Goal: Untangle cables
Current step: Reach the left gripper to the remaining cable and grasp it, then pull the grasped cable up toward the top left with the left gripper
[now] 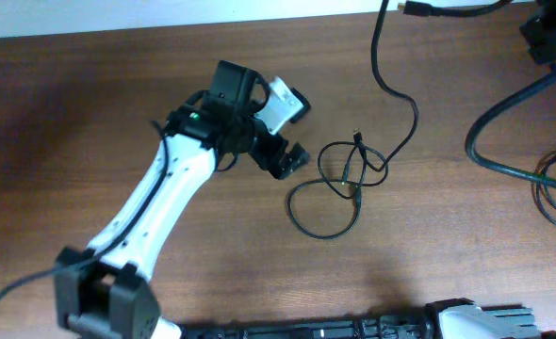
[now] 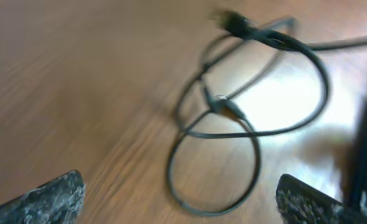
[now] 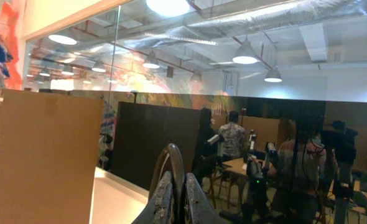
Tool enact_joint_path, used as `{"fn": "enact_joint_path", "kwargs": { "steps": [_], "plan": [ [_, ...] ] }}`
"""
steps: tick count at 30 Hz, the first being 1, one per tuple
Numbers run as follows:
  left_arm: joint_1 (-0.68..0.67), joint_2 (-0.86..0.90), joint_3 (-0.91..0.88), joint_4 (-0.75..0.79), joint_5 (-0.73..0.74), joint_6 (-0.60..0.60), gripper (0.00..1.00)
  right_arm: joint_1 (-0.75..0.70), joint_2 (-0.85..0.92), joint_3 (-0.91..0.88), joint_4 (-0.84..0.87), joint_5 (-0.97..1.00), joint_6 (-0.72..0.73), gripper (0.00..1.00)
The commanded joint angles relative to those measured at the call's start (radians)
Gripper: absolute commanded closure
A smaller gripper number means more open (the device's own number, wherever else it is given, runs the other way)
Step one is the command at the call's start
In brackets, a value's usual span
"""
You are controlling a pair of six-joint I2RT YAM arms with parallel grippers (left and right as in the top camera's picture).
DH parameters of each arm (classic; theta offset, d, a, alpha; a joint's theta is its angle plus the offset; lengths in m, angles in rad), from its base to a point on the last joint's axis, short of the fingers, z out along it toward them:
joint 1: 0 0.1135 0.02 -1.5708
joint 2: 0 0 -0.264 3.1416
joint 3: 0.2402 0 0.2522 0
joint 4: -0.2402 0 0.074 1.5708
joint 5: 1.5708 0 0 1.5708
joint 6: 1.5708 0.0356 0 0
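The cables (image 1: 339, 184) lie on the counter (image 1: 71, 122) just in front of the left tool (image 1: 302, 128), looped and crossed in one bunch. That tool is wide apart and holds nothing. The right tool (image 3: 174, 194) is pressed together and points off at the room. I think all the untangling is left to do.

left arm (image 1: 170, 193) white shell | black joints | fingers (image 2: 53, 198) speckled grey
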Motion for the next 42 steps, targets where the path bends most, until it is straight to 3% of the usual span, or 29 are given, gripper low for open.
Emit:
{"fn": "enact_joint_path", "kwargs": {
  "steps": [1,6,9,10,18,21,24,30,32,39,42],
  "plan": [
    [-0.002,0.064,0.006,0.004,0.307,0.317,0.01,0.0,-0.007,0.004,-0.002,-0.012,0.012,0.96],
    [-0.032,0.158,0.006,0.095,0.298,0.346,0.01,0.0,-0.007,0.004,-0.023,-0.012,0.011,0.96],
    [-0.079,0.238,0.006,0.185,0.26,0.346,0.09,0.0,-0.007,0.004,-0.022,-0.012,0.011,0.96],
    [-0.093,0.263,0.006,0.217,0.234,0.346,0.01,0.0,-0.007,0.004,-0.022,-0.012,0.011,0.96],
    [-0.126,0.341,0.006,0.372,0.151,0.346,0.01,0.0,-0.008,0.004,-0.023,-0.012,0.011,0.96],
    [-0.126,0.341,0.006,0.384,0.153,0.345,0.64,0.0,-0.008,0.004,-0.026,-0.012,0.011,0.96],
    [-0.131,0.341,0.006,0.384,0.158,0.318,1.0,0.0,-0.008,0.004,-0.027,-0.012,0.011,0.96],
    [-0.136,0.34,0.006,0.409,0.157,0.296,1.0,0.0,-0.008,0.004,-0.031,-0.012,0.008,0.96],
    [-0.127,0.335,0.006,0.456,0.146,0.207,1.0,0.0,-0.008,0.004,-0.038,-0.011,0.003,0.96],
    [0.049,0.219,0.027,0.708,0.027,-0.387,1.0,0.0,-0.008,0.004,-0.045,-0.011,0.003,0.96],
    [0.145,0.171,0.027,0.748,-0.087,-0.576,1.0,-0.001,-0.008,0.004,-0.046,-0.011,0.003,0.96]
  ]
}}
